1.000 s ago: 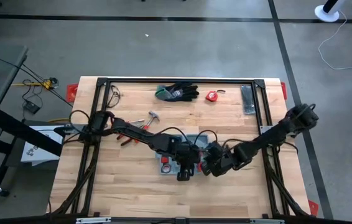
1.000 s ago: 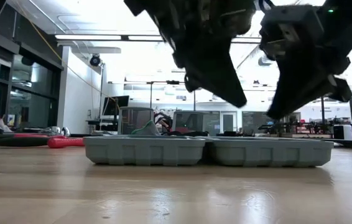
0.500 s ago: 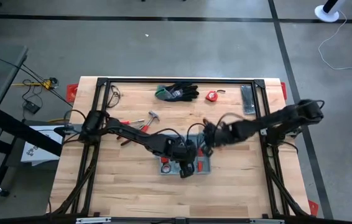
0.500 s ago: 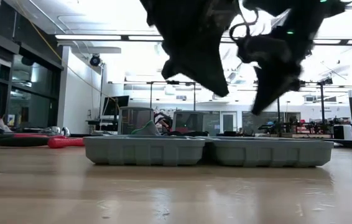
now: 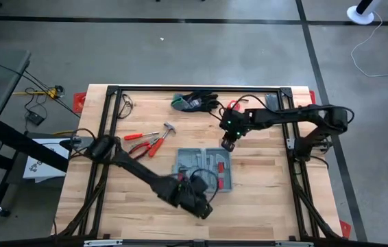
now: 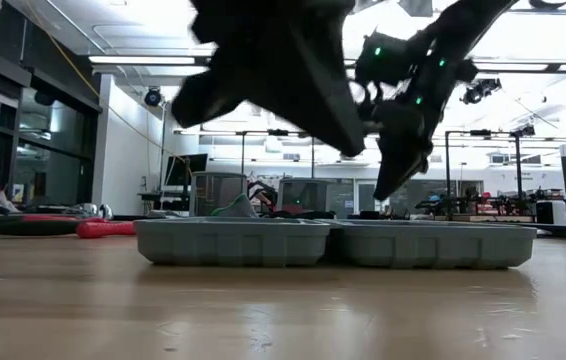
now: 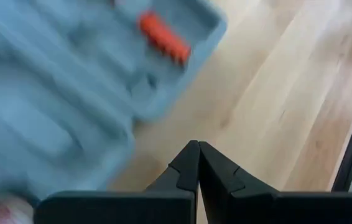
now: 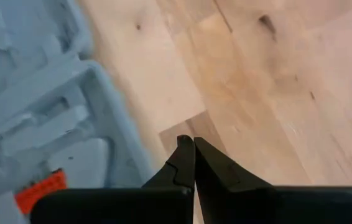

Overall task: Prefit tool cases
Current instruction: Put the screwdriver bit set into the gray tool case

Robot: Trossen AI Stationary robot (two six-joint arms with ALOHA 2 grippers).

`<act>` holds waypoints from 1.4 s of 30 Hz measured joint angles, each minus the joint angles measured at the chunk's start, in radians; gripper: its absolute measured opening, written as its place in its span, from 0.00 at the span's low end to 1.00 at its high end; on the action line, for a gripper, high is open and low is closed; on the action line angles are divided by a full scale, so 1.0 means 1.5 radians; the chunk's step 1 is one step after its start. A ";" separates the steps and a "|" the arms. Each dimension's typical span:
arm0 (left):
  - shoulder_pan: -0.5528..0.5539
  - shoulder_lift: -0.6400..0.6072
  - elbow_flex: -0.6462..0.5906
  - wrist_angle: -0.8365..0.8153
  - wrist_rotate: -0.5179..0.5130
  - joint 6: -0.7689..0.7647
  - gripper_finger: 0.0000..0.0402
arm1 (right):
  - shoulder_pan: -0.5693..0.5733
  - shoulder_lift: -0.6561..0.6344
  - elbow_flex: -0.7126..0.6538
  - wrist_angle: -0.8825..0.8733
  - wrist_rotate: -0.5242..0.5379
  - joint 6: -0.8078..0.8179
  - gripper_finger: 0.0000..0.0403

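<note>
Tool case lies open at worktop centre. Left gripper just beside its near edge, right gripper beyond its far corner; both fingers pressed together, empty. Advice: spread fingers before reaching red-handled tools.

Wooden table carries open tool case, pliers, gloves.

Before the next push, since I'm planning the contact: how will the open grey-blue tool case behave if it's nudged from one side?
The tool case lies open and flat in two shallow halves on the wooden table, so tipping seems unlikely; it should slide. Being thin moulded plastic, it is probably light. Pushed off-centre it may swivel or fold at the hinge, and the orange-handled tool in its recess could jolt loose.
</note>
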 joint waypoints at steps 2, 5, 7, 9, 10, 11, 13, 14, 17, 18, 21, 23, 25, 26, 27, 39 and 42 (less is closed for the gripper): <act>-0.018 0.016 0.000 -0.004 -0.009 -0.061 0.00 | -0.005 0.018 0.000 0.003 -0.012 -0.016 0.00; -0.036 0.031 0.000 -0.006 -0.027 -0.132 0.00 | -0.006 0.037 0.000 0.007 -0.019 -0.036 0.00; -0.037 0.044 0.000 -0.020 -0.025 -0.151 0.00 | -0.006 0.046 0.000 0.006 -0.036 -0.048 0.00; -0.032 0.064 0.000 -0.042 0.000 -0.159 0.00 | -0.003 0.053 0.000 0.006 -0.056 -0.051 0.00; -0.029 0.075 0.001 -0.049 0.008 -0.164 0.00 | 0.000 0.054 0.000 0.005 -0.063 -0.050 0.00; -0.027 0.078 0.003 -0.055 0.020 -0.167 0.00 | 0.003 0.055 0.000 0.004 -0.070 -0.051 0.00; -0.024 0.084 0.004 -0.067 0.025 -0.170 0.00 | 0.012 0.055 0.000 -0.001 -0.076 -0.050 0.00; -0.022 0.085 0.004 -0.071 0.024 -0.169 0.00 | 0.017 0.055 0.000 -0.004 -0.076 -0.048 0.00; -0.011 0.086 0.004 -0.084 0.028 -0.149 0.00 | 0.037 0.055 0.000 -0.033 -0.089 -0.044 0.00; -0.005 0.086 0.004 -0.087 0.036 -0.137 0.00 | 0.047 0.055 -0.003 -0.035 -0.089 -0.039 0.00; 0.012 0.086 0.004 -0.094 0.055 -0.091 0.00 | 0.072 0.055 -0.021 -0.035 -0.095 -0.010 0.00; 0.023 0.087 0.004 -0.099 0.057 -0.066 0.00 | 0.090 0.054 -0.039 -0.032 -0.103 0.018 0.00; 0.035 0.087 0.004 -0.104 0.059 -0.048 0.00 | 0.110 0.047 -0.066 -0.020 -0.106 0.046 0.00; 0.041 0.087 0.004 -0.106 0.060 -0.038 0.00 | 0.118 0.036 -0.081 -0.005 -0.104 0.062 0.00; 0.047 0.087 0.003 -0.107 0.064 -0.026 0.00 | 0.127 0.023 -0.100 0.010 -0.107 0.082 0.00; 0.107 0.086 0.002 -0.116 0.078 0.135 0.00 | 0.229 -0.179 -0.298 0.131 -0.103 0.353 0.00; 0.132 0.085 0.001 -0.114 0.100 0.188 0.00 | 0.266 -0.210 -0.319 0.139 -0.068 0.417 0.00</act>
